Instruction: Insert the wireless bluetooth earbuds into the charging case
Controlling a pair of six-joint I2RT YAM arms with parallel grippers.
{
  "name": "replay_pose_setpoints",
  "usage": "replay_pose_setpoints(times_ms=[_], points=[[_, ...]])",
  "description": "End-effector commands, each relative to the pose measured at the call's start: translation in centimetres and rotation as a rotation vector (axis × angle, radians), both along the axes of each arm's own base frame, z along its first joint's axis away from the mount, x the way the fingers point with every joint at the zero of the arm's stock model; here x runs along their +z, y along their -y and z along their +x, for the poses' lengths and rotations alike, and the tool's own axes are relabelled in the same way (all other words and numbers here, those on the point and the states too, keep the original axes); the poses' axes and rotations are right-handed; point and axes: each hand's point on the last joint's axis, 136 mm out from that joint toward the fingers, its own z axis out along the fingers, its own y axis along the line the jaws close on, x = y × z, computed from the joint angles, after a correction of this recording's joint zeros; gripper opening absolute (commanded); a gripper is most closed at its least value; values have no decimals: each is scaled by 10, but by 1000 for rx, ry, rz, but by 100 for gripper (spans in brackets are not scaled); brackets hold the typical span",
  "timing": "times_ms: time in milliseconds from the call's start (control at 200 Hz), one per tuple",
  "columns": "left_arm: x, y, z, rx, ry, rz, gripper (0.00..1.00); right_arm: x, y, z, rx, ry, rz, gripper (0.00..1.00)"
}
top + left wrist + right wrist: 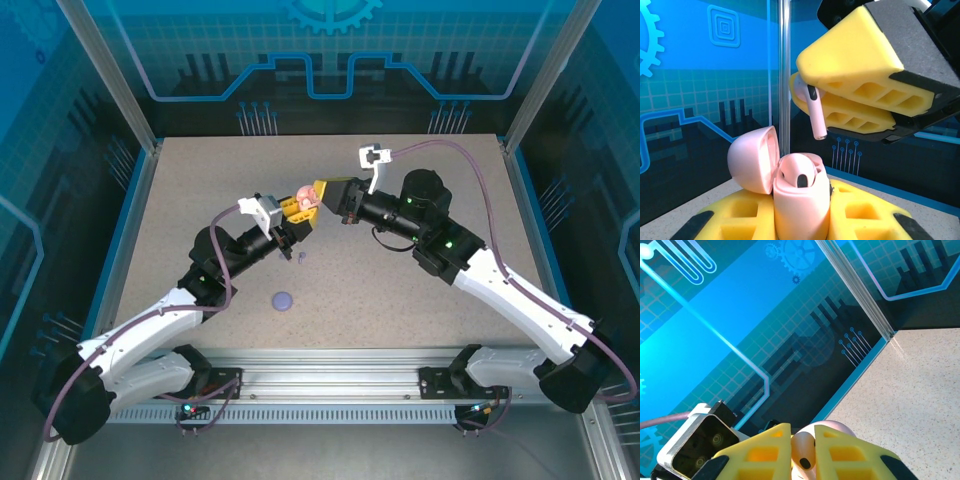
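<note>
Nearest the arm bases a closed purple case (283,299) lies on the bench (420,300), alone and well apart from both arms. A little further in, a tiny purple bud (300,258) lies on the bench just beside the left arm (160,320), under its wrist. Above that, clear of the bench, the left jaws are clenched on the pink case (800,200), their yellow fingers (740,220) pressing its lower body from both sides. The case stands roughly upright with its lid (752,160) swung open to one side. A dark oval shows inside its mouth; whether a bud sits there I cannot tell. The right arm (500,275) reaches in from the opposite side, and its jaws are clenched on a pink bud (814,112), gripped by the head between yellow fingers (850,60) with the stem pointing down. The stem's tip hangs just above the open mouth, near but not touching. From the right wrist the same bud (802,452) sits pinched between the fingertips. Beyond the two arms the bench runs back to a blue patterned wall (330,60).
</note>
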Motion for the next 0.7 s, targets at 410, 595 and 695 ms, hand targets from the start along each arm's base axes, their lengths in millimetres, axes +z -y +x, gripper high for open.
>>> replay_pose_setpoints(times_ms=[410, 595, 695], points=[[29, -2, -5, -11, 72, -45, 0, -10, -5, -1, 7, -2, -13, 15], [31, -2, -6, -10, 78, -45, 0, -18, -4, 0, 3, -11, -37, 14], [32, -3, -5, -7, 78, -45, 0, -21, -3, -2, 6, -15, -47, 14]])
